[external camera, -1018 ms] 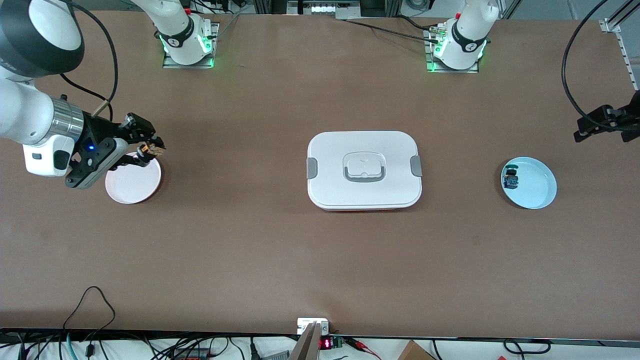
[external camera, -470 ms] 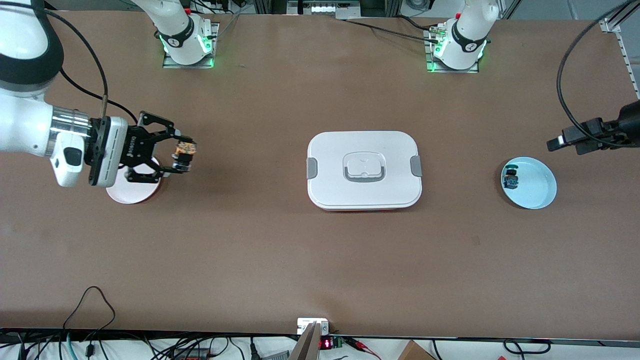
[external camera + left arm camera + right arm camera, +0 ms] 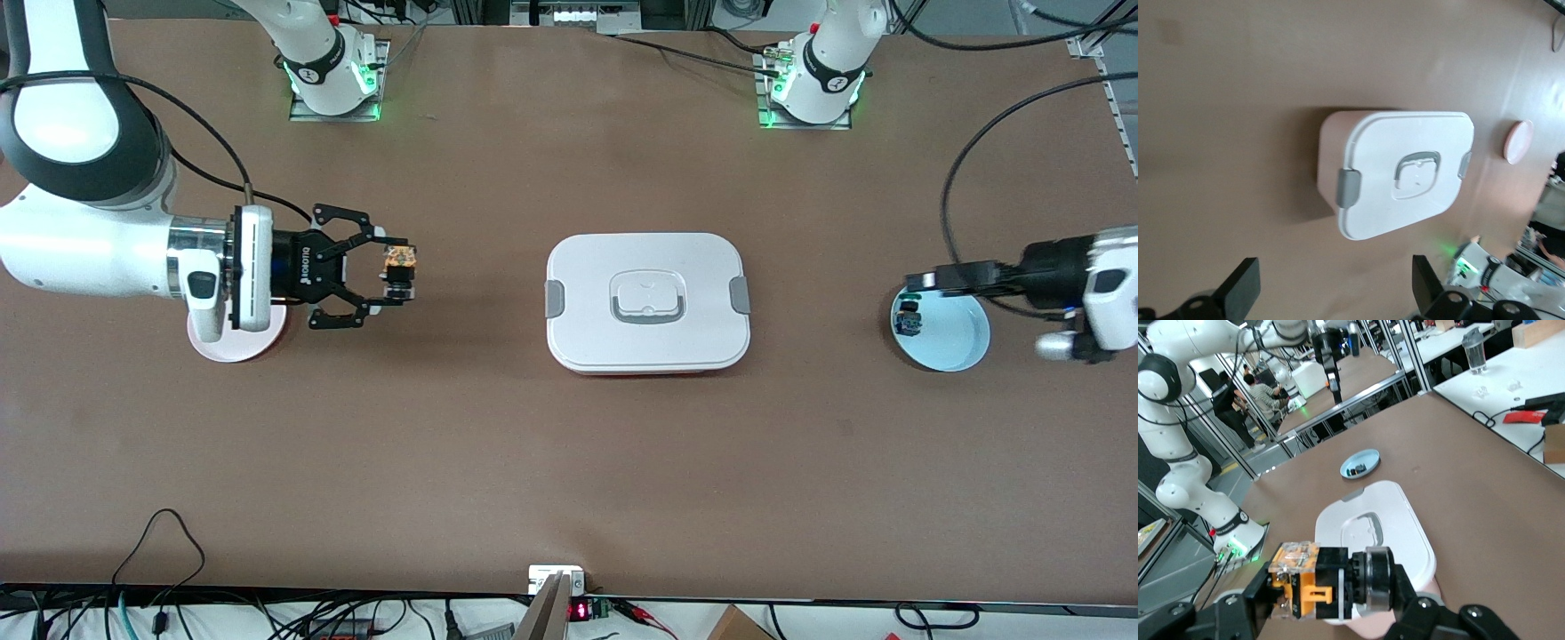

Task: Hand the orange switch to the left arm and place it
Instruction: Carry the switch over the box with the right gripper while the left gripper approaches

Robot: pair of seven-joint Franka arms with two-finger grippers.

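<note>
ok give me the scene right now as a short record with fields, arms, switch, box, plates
right gripper: fingers shut on the orange switch, in the air between the pink plate and the box
left gripper: fingers open, empty, over the blue plate
box: lid on, mid-table
blue plate: holds a blue-topped switch, toward the left arm's end
pink plate: toward the right arm's end, partly under the right wrist

The bench [image 3: 498, 462] is a broad brown surface. At its middle rests the box [image 3: 648, 302], white, lid on, grey clasps at both ends. Toward the right arm's end lies a pink plate [image 3: 238, 342], partly covered by that arm's wrist. Toward the left arm's end lies a light blue plate [image 3: 951, 342] with a small dark switch in it. Both arm bases are bolted along the edge farthest from the front camera.
</note>
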